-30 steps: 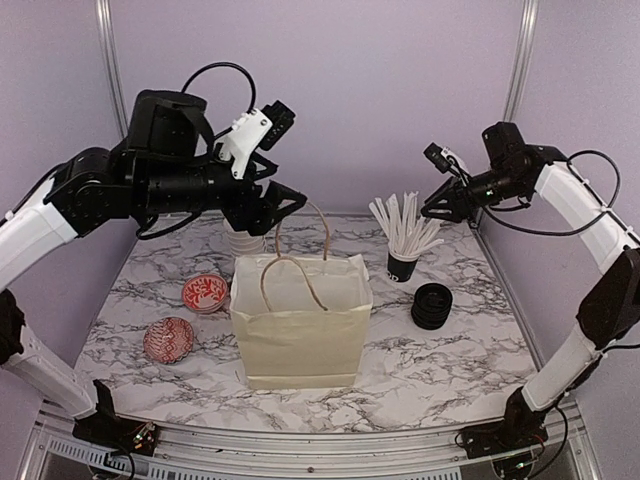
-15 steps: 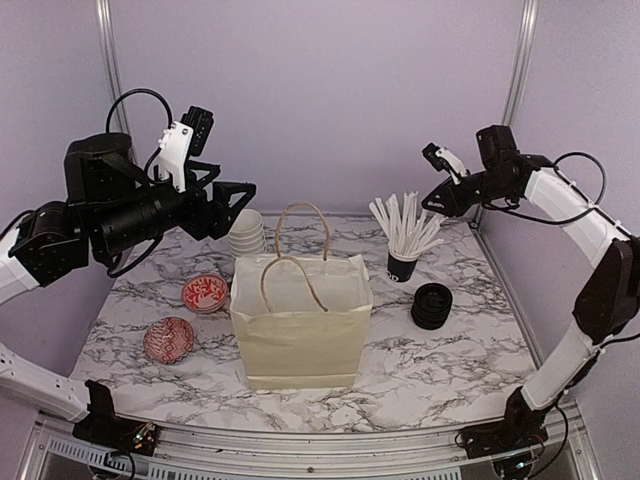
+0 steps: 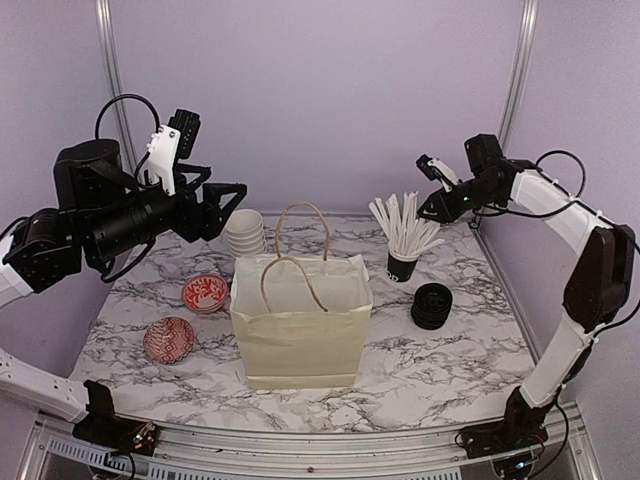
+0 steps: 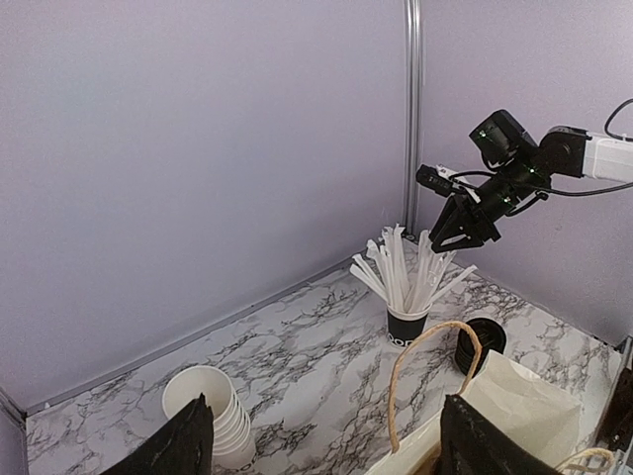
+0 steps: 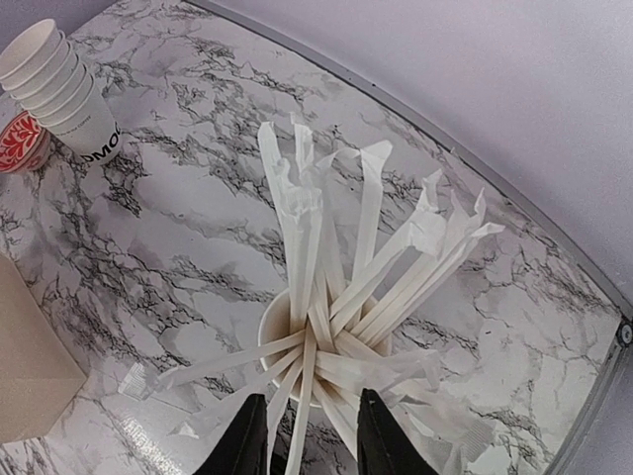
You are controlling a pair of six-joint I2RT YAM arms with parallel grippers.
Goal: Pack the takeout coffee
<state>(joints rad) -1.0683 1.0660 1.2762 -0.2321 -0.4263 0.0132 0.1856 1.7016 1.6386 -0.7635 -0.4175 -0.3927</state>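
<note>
- Paper is what we would be gripping. We judge a lidded coffee to be light but soft-walled, easy to dent, and likely to spill if it tilts or its lid pops.
- Our best hold would be around the wall at mid-height, below the lid, squeezing gently and keeping it upright. The lid itself seems a poor place to pinch.
- No coffee shows in any view. The bag (image 3: 300,335) stands upright mid-table with its mouth open, but we cannot see inside, so we cannot tell whether coffee sits there.
- The left gripper (image 3: 232,207) hangs wide open and empty above the table, near the cup stack (image 3: 244,232) behind the bag's left side.
- The right gripper (image 3: 432,210) hovers over the stirrers (image 3: 405,225), apart from them, with its jaws a narrow gap apart and nothing between them.
- The lids (image 3: 432,305) sit stacked to the right of the bag.
- Against a second ago, the left arm has swung back and leftward from above the bag's handles, and now stands off the bag.
- The right arm has shifted little. Its gripper has edged slightly left and its jaws have drawn closer.
- The bag, cup stack, stirrers and lids lie where they were.
</note>
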